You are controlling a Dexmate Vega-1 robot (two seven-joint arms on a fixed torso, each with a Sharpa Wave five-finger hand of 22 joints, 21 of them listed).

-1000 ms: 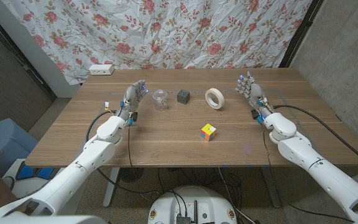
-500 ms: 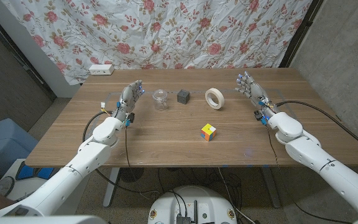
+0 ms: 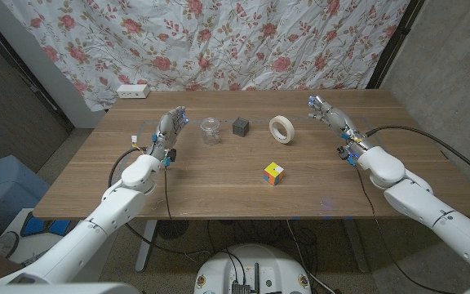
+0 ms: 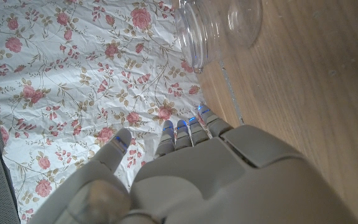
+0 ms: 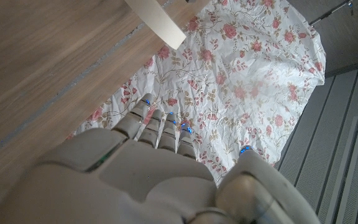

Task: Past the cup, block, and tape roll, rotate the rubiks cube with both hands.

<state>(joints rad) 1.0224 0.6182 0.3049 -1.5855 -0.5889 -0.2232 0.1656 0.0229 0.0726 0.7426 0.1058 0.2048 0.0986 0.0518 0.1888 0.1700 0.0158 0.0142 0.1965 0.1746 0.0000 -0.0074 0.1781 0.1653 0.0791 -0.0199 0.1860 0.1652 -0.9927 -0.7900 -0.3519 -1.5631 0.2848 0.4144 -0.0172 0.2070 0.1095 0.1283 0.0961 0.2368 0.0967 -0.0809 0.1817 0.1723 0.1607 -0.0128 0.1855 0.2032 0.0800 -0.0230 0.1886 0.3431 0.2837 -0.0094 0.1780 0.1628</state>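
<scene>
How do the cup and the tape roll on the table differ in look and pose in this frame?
The cup is clear and see-through, while the tape roll is opaque and cream-white. The cup stands upright on its base; the tape roll stands tilted on its edge, showing its open centre. The cup sits nearer the left hand, the tape roll nearer the right hand. Both are round, stand untouched, and flank the dark block in one row.

Left hand: raised at upper left of centre, fingers apart, holding nothing.
Right hand: up at upper right, fingers spread, empty.
Back row: clear cup, dark block, tape roll, left to right.
Rubiks cube: alone at centre, untouched.
</scene>
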